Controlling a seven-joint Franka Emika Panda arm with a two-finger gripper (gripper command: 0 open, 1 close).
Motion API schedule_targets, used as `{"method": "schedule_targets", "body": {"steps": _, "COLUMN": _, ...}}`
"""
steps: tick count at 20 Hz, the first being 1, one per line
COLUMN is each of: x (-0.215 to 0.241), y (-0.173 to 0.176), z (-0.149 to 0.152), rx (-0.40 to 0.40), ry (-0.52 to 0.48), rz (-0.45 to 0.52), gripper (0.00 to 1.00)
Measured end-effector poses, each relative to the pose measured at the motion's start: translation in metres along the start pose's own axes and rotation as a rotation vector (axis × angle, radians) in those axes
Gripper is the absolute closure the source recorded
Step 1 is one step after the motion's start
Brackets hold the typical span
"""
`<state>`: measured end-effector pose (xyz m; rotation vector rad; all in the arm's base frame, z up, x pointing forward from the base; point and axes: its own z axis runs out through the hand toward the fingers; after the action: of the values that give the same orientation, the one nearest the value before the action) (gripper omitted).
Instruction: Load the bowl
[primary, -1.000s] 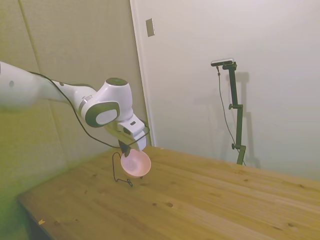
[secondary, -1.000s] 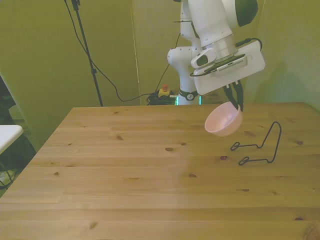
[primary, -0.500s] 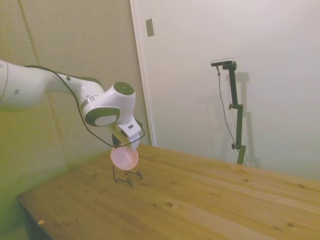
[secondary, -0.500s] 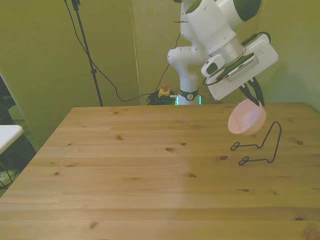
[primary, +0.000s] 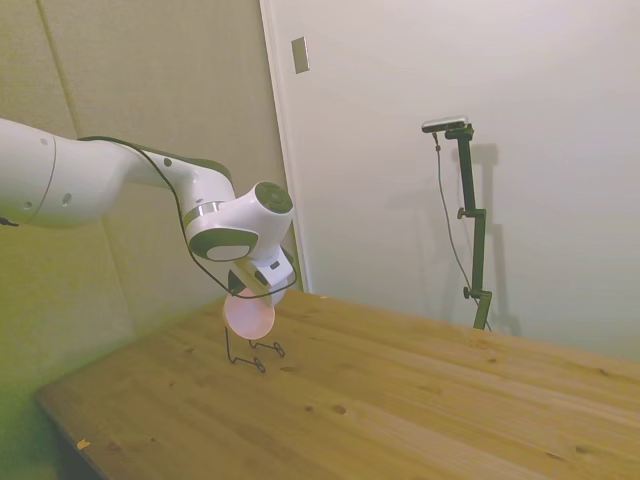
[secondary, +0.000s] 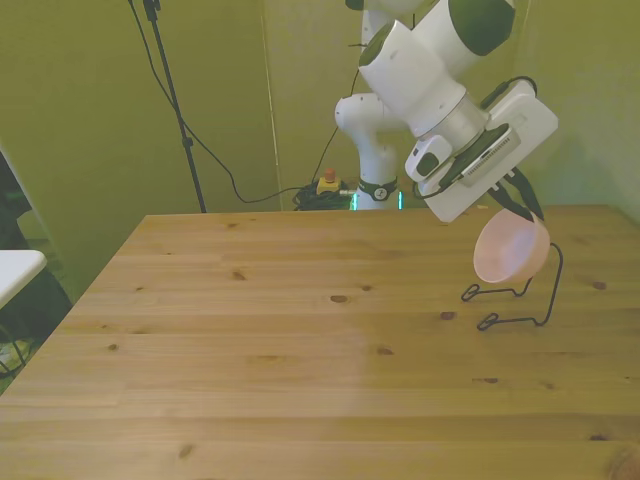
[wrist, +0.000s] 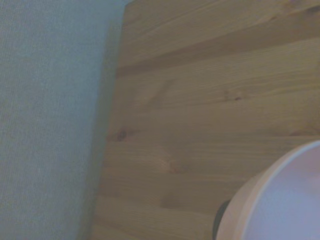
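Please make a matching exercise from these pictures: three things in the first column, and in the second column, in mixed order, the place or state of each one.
Things:
1. bowl
2. wire rack
3. gripper

Places or states:
a. stands on the table near the front view's right edge
b. shut on the rim of the pink thing
c. held tilted in the air, above the black wire thing

Right pairs: 1-c, 2-a, 3-b
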<state>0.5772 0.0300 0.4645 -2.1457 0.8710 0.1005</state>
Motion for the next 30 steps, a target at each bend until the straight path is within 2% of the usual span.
{"method": "schedule_targets", "body": {"steps": 10, "x": 0.015, "y": 0.014, "z": 0.018, "rx": 0.069, "ry": -0.063, "rz": -0.019, "gripper": 1.0}}
{"method": "schedule_targets", "body": {"steps": 30, "x": 0.036, "y": 0.034, "z": 0.041, "rx": 0.072, "ry": -0.088, "rz": -0.017, "gripper": 1.0}}
